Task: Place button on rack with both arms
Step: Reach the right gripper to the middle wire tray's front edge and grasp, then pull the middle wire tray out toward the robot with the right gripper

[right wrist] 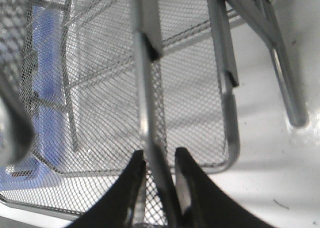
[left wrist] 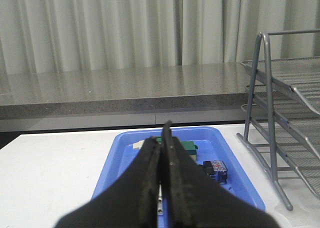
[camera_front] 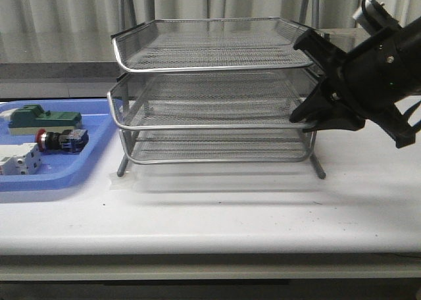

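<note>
The red-headed button (camera_front: 56, 140) lies on its side in the blue tray (camera_front: 59, 181) at the left. Its black-and-blue body shows in the left wrist view (left wrist: 216, 168). The silver wire rack (camera_front: 210, 50) stands mid-table. My right gripper (camera_front: 308, 120) is at the rack's right side, closed around the middle tier's rim wire, which runs between the jaws in the right wrist view (right wrist: 160, 159). My left gripper (left wrist: 161, 135) is shut and empty, in front of the blue tray (left wrist: 239, 180) and short of the button. It is outside the front view.
A green block (camera_front: 43, 118) and a white block (camera_front: 18, 160) lie in the blue tray beside the button. The rack's legs (left wrist: 272, 138) stand just right of the tray. A grey ledge and curtains run behind the table.
</note>
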